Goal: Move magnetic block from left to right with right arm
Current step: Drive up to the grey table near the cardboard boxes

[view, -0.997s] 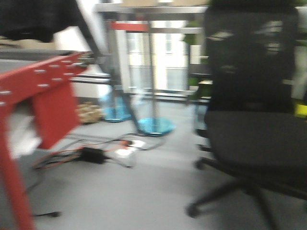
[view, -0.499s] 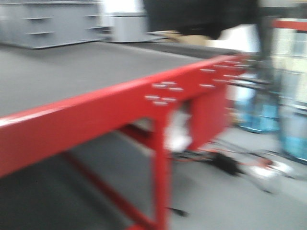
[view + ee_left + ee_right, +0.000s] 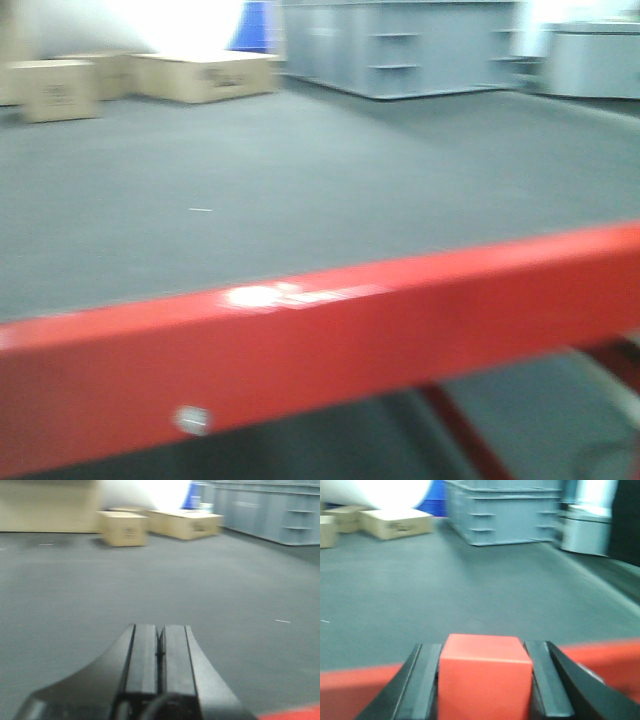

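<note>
Right hand (image 3: 484, 652) grips the magnetic block (image 3: 485, 680), lower centre of frame. I judge this the carry step; next: lower it onto the worktop (image 3: 470, 590) at right, then release.

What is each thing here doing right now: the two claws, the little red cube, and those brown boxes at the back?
Left claw: shut, fingers pressed together, holding nothing.
Right claw: shut on the magnetic block.
Magnetic block: gripped between the right claw's fingers, sitting level.
Cardboard boxes: resting on the far side of the grey tabletop; they look closed, though the view is blurred.
</note>
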Robot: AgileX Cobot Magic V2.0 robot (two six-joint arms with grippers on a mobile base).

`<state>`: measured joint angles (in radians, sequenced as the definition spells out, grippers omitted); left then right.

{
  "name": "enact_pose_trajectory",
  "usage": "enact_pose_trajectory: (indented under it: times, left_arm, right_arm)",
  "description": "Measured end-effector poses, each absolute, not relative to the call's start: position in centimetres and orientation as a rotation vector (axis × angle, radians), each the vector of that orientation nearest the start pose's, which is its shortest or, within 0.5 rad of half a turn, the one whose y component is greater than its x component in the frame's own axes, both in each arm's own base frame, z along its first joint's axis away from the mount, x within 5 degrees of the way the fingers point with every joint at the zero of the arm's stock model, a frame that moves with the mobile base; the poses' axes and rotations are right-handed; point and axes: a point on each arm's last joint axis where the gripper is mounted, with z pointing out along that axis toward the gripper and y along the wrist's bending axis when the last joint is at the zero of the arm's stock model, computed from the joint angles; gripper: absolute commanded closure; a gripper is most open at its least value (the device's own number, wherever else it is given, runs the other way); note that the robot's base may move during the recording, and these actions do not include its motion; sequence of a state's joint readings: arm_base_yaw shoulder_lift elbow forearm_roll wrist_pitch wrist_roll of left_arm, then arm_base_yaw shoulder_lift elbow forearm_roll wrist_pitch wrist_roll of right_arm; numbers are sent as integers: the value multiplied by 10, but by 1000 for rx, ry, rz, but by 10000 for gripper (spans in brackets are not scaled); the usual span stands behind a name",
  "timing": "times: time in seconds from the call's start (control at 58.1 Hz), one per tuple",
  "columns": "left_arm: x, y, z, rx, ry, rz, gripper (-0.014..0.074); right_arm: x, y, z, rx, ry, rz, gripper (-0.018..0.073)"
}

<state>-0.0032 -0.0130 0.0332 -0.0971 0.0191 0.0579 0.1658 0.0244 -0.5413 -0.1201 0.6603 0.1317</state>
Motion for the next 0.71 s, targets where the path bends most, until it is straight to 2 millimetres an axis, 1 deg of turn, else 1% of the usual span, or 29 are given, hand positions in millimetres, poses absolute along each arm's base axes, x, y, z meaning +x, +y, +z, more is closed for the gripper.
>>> enact_pose_trajectory:
  times: [0.705]
  left_arm:
    - [57,0,201,-26,1523,-35,722]
  right_arm:
    - [4,-6,324,-48,1623,96,323]
